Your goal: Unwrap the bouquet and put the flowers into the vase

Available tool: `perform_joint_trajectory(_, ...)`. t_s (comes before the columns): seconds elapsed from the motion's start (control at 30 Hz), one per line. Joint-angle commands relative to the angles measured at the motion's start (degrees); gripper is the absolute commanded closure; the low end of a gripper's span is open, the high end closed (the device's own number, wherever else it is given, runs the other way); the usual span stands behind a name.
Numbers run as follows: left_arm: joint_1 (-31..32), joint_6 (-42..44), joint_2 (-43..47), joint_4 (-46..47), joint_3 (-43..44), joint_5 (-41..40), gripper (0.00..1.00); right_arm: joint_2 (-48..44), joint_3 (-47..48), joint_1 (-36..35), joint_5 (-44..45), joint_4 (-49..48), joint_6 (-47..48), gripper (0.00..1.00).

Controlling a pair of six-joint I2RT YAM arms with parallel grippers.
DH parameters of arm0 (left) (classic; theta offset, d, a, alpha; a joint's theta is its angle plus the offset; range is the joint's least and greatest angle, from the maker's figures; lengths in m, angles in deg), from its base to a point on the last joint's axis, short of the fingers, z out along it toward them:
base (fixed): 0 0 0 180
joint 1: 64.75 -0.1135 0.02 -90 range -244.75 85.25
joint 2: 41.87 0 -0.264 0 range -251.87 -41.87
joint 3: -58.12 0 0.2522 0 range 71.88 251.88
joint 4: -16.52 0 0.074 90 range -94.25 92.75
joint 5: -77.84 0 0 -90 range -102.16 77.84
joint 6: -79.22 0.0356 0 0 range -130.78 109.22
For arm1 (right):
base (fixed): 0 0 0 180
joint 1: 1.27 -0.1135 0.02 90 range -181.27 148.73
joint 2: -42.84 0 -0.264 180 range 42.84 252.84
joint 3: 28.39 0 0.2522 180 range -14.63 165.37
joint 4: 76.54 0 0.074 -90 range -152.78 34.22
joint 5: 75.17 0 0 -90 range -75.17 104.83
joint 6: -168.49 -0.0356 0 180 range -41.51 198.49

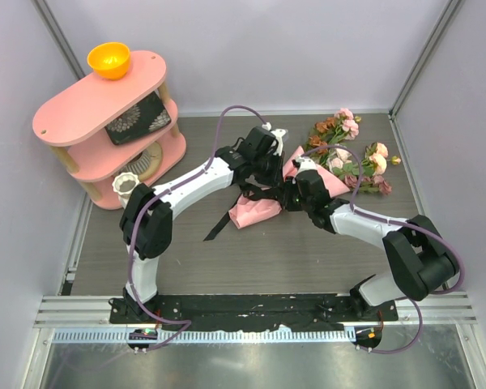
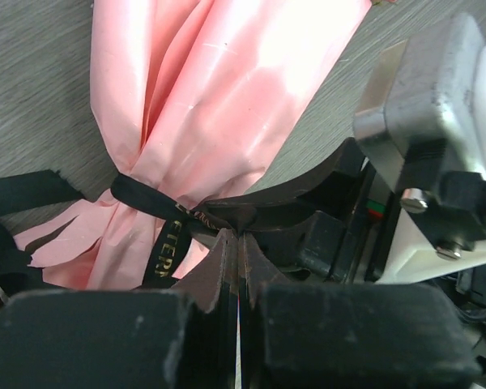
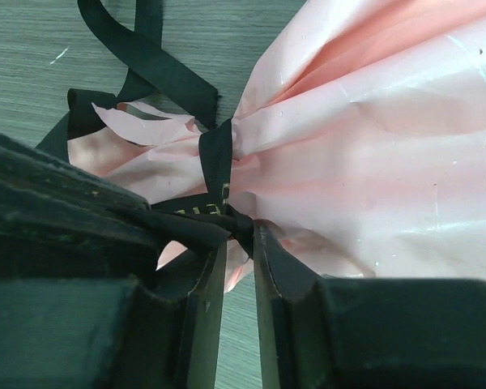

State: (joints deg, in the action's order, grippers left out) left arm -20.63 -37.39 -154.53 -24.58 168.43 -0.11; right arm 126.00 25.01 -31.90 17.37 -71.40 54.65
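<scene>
Bouquet (image 1: 255,212) is lying mid-tabletop (image 1: 251,267), between both arms, blooms pointing to the far right. How is it going to handle? — Ana

Lightly, I'm guessing. The paper (image 3: 373,162) is looking thin and crinkly, likely tearing easily, and the flowers (image 1: 346,127) are looking floppy. I'm judging the ribbon (image 2: 158,243) the place to take hold, not the paper. — Ben

What are the hands doing? — Ana

The left hand (image 2: 236,237) is pinching the ribbon at the knot, fingers fully together. The right hand (image 3: 241,243) is standing narrow, tips either side of the knot; whether it is gripping, I cannot tell. — Ben

What is hiding? — Ana

The stems are sitting inside the paper, the knot is vanishing behind fingertips, and from above the arms are covering the tied neck. The vase (image 1: 126,185) is standing well apart, far left. — Ben
</scene>
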Motion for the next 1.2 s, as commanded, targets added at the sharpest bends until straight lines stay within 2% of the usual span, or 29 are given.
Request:
perform_joint_trajectory(0.0, -0.52, -0.37, 4.29, 3.16, 1.36, 0.87, 1.0, -0.1, 0.27, -0.3, 1.58, -2.63, 0.98, 0.75)
perform_joint_trajectory(0.23, -0.61, -0.11, 4.2, 1.93, 1.62, 0.86, 1.0, 0.78, 0.18, -0.3, 3.69, -2.28, 2.65, 0.7)
perform_joint_trajectory(0.3, -0.61, -0.02, 4.29, 2.02, 1.62, 0.52, 1.0, 1.04, 0.53, -0.22, 3.78, -1.75, 2.83, 0.77)
perform_joint_trajectory(0.37, -0.7, 0.15, 4.29, 1.85, 1.45, -0.01, 1.0, 0.35, 0.53, -0.39, 3.69, -0.61, 2.48, 0.92)
perform_joint_trajectory(0.43, -0.88, 0.51, 4.29, 1.58, 1.53, -1.41, 1.0, -0.97, -0.35, -0.57, 3.34, 0.18, 1.95, 0.96)
perform_joint_trajectory(0.63, -3.94, -2.2, 4.82, 4.73, -1.09, -5.99, 1.0, -7.91, -6.06, -0.66, 2.55, 1.59, -0.77, 0.96)
perform_joint_trajectory(0.83, -8.52, -5.91, 2.19, 7.38, -1.1, -0.99, 1.0, -10.64, -9.05, -0.57, 2.73, -0.17, -1.04, 0.94)
perform_joint_trajectory(0.9, -8.44, -6.0, 1.66, 7.38, -1.19, 0.94, 1.0, -10.56, -8.44, -0.57, 1.77, 0.01, 0.1, 0.91)
perform_joint_trajectory(0.97, -8.43, -6.08, 1.48, 7.64, -1.98, 2.53, 1.0, -10.38, -7.74, -0.57, 1.76, 0.1, 0.54, 0.81)
perform_joint_trajectory(1.0, -8.52, -6.0, 1.57, 7.64, -2.42, 2.88, 0.98, -10.21, -7.47, -0.57, 2.2, 0.36, 0.72, 0.77)
perform_joint_trajectory(1.07, -8.44, -5.47, 2.0, 7.73, -3.74, 3.5, 0.86, -9.86, -6.68, -0.48, 2.64, 0.54, 0.89, 0.7)
perform_joint_trajectory(1.1, -8.43, -5.12, 2.7, 7.56, -4.61, 3.68, 0.73, -9.42, -6.24, -0.39, 2.81, 1.23, 0.98, 0.68)
perform_joint_trajectory(1.13, -8.43, -4.68, 3.06, 7.12, -4.97, 3.07, 0.66, -9.24, -5.89, -0.39, 2.73, 1.5, 1.07, 0.65)
perform_joint_trajectory(1.17, -8.26, -4.16, 3.58, 6.68, -5.32, 2.19, 0.56, -9.06, -5.45, -0.39, 2.55, 1.59, 1.25, 0.65)
